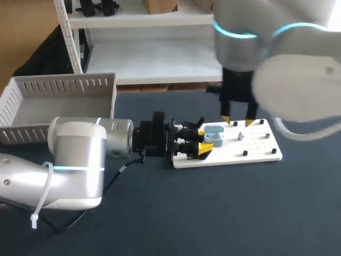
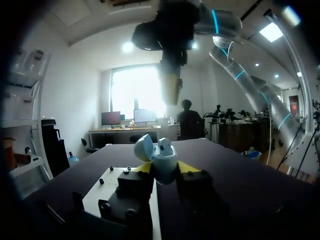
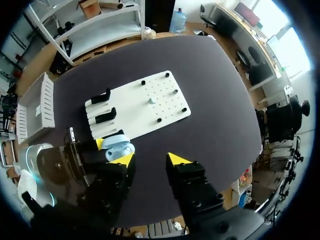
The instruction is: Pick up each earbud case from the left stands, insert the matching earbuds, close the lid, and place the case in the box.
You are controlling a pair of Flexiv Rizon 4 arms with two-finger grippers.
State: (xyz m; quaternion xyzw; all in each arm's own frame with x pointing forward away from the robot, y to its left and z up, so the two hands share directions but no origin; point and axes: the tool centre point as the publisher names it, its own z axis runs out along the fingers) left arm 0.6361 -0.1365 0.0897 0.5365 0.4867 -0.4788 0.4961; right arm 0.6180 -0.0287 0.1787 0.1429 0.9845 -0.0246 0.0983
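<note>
Earbud case, light blue with its lid up, is clamped in the left gripper over the white board's left part in the head view. The right gripper hangs above the board's far edge, fingers apart and empty. The box is well left of the board.

Left wrist view: both yellow tips pinch the case, and the right gripper is overhead.

Right wrist view: own fingers are spread with nothing held. The case is by the board's end with the black stands.
</note>
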